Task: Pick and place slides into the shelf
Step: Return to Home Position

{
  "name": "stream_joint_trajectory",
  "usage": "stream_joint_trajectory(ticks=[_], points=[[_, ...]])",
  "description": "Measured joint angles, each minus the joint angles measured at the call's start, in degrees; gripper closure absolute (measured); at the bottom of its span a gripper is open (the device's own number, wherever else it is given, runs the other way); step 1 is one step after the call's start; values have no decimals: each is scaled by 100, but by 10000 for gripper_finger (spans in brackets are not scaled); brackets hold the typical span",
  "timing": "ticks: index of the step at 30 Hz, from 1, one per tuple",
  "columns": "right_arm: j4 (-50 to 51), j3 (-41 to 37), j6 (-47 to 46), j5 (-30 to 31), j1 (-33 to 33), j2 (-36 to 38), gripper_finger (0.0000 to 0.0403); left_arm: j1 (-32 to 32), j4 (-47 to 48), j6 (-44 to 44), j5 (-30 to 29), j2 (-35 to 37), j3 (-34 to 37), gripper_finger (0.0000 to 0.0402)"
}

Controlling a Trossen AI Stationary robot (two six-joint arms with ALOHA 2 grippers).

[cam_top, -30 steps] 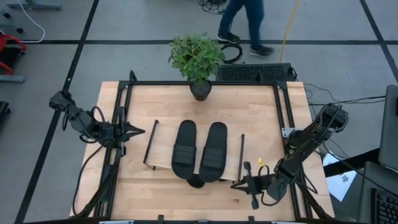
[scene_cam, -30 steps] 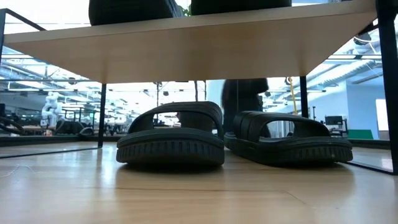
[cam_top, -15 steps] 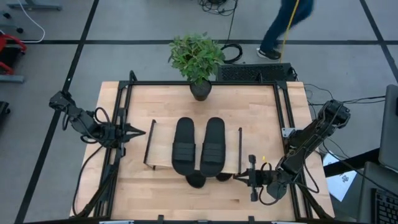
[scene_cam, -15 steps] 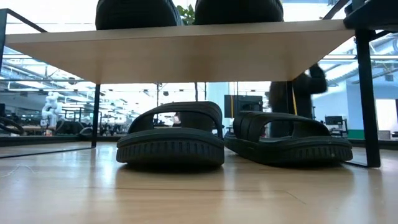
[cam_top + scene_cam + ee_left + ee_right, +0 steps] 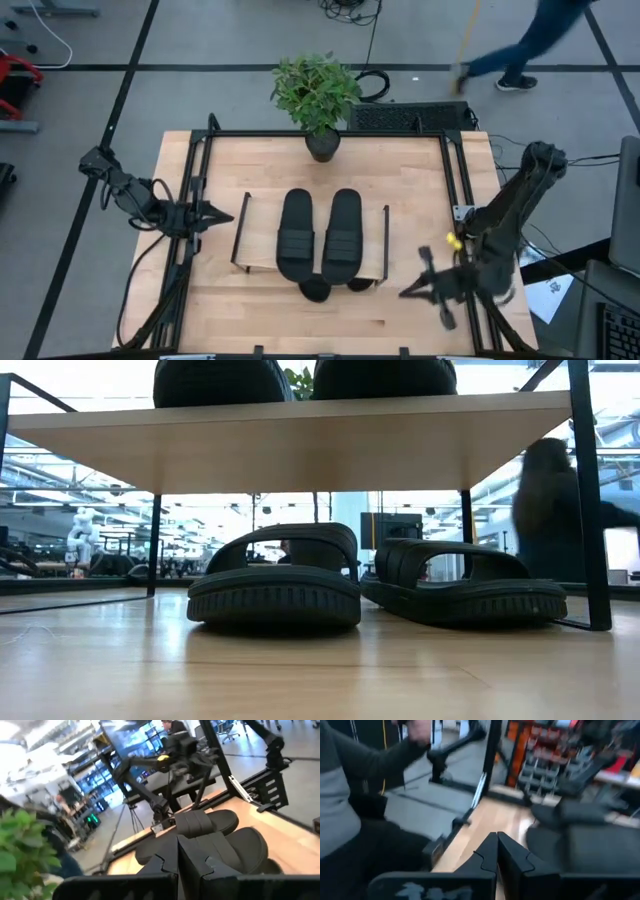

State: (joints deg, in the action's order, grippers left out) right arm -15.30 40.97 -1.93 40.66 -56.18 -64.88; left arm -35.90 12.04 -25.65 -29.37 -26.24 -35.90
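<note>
Right gripper [image 5: 432, 290], dark two-finger unit, had its fingers together and held nothing. It hung near the table's front-right corner, off the right end of the low shelf [image 5: 262, 238] (light wood board, thin black wire end frames), apart from the frame. Left gripper [image 5: 218, 213] was also closed and empty, just off the shelf's left end.

The shelf sat mid-way on the wooden tabletop [image 5: 250, 320]. All four matte black ribbed-strap slides [image 5: 297, 235] were in it: two side by side on the board, and the lower pair [image 5: 275, 575] on the tabletop beneath, ends poking past the front edge.

Long axes ran front-to-back across the board's short side, roughly parallel. Toe ends looked to face the front edge, but that wasn't certain.

Judged: placing done, homing step in hand. The next move called for retracting both arms without clipping the frames.
</note>
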Motion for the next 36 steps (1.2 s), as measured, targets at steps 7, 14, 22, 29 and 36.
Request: stream_joint_trajectory(ticks=[7,14,22,29,36], points=[[1230,2,581,-825,939,1968,403,545,-241,-935,716,0,0,396],[2128,-1,647,-2830,2677,2860,403,2154,-134,-382,2455,-141,5,400],[1106,-917,-33,-4708,4435,2889,403,3779,-1165,-173,4495,-1234,510,401],[642,-1473,-347,-5408,6164,3308,403,5415,-2066,120,6225,-1564,343,401],[725,-2006,-1018,-6623,6990,4446,403,6210,-892,402,6678,-313,343,401]])
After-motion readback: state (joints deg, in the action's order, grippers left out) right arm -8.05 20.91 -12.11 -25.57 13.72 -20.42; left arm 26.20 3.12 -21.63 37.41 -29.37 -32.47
